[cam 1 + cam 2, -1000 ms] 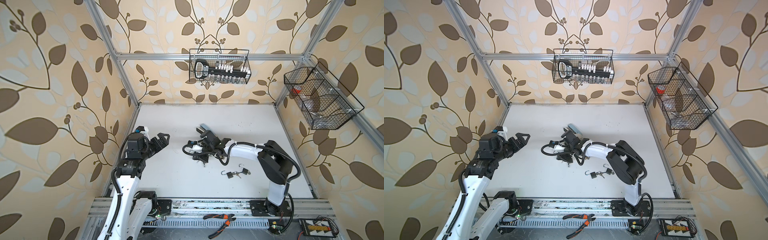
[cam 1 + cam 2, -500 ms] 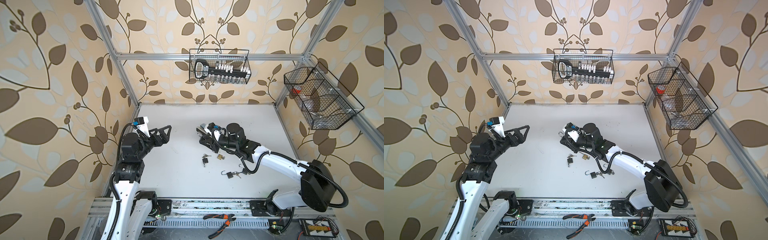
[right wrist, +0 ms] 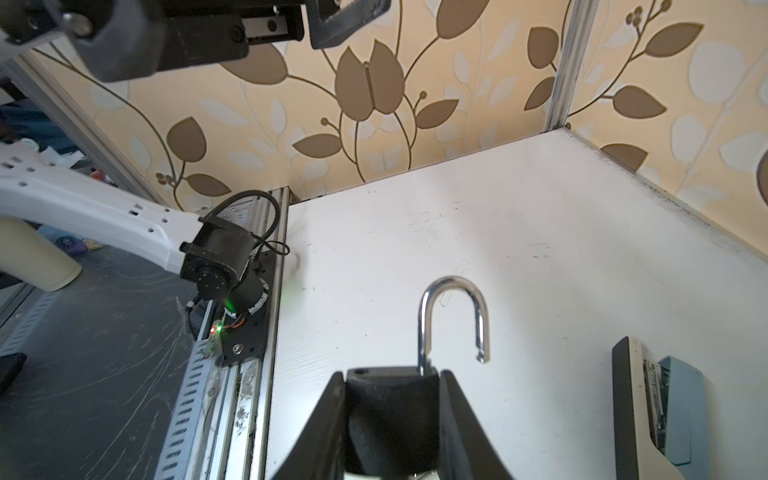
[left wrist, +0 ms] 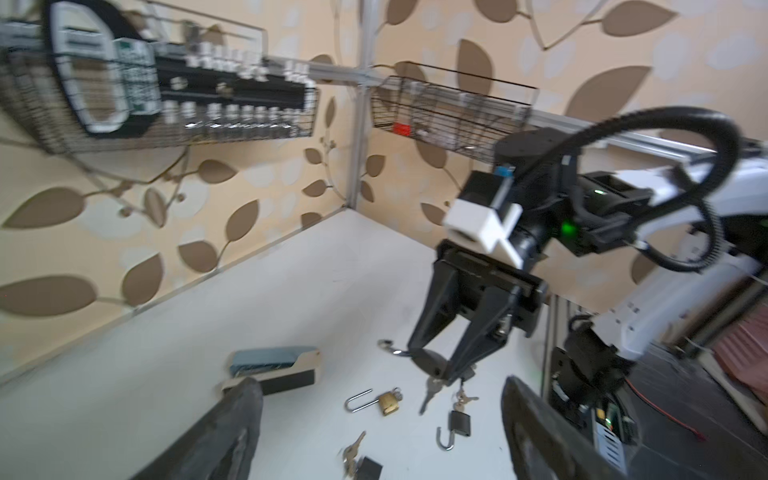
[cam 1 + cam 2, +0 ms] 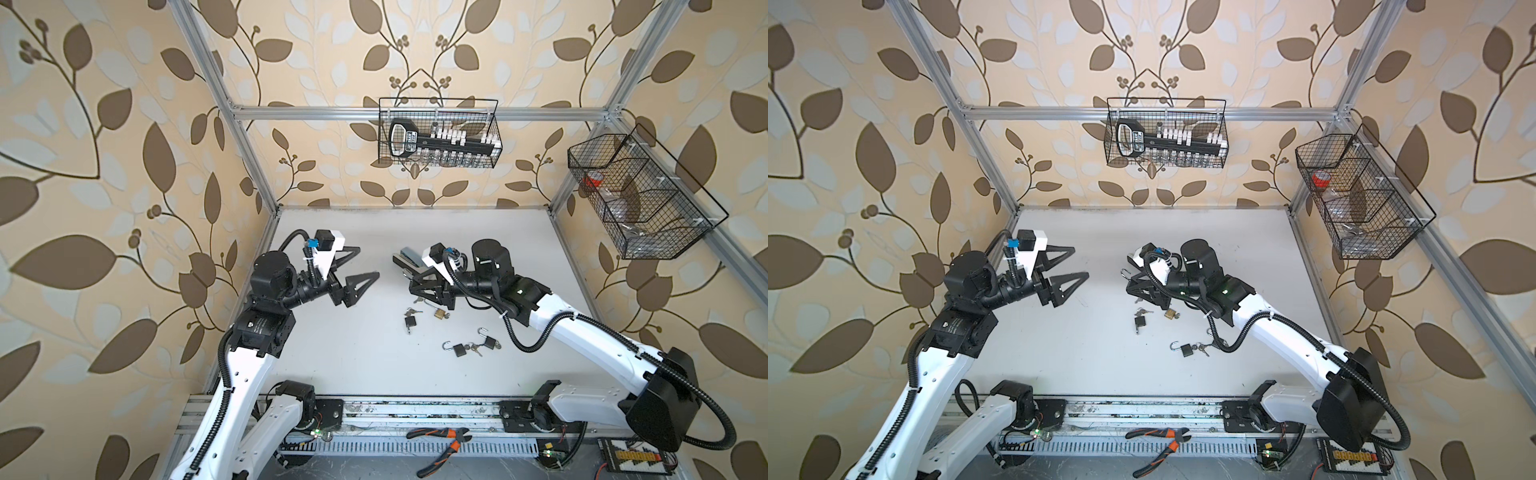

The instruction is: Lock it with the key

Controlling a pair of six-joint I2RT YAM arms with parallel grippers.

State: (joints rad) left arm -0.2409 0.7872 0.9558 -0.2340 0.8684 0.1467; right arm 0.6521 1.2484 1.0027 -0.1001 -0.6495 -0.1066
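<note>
My right gripper (image 3: 392,419) is shut on the body of a black padlock (image 3: 390,399), held above the table. Its silver shackle (image 3: 453,316) stands open, pointing away from the jaws. In the left wrist view that padlock (image 4: 428,359) has a key (image 4: 430,392) dangling below it. In both top views the right gripper (image 5: 409,276) (image 5: 1136,286) points left toward my left gripper (image 5: 368,262) (image 5: 1081,261). The left gripper (image 4: 380,415) hangs open and empty, a gap apart from the padlock.
On the table lie a brass padlock (image 5: 439,313), a black padlock with keys (image 5: 410,322) and two black padlocks with open shackles (image 5: 459,348) (image 5: 489,341). A stapler (image 5: 409,257) sits behind the right gripper. Wire baskets (image 5: 438,133) (image 5: 640,195) hang on the walls; pliers (image 5: 440,444) lie on the front rail.
The right arm has lifted the black padlock off the table and turned it toward the left. The left gripper has risen and reached toward the middle, its jaws slightly narrower.
</note>
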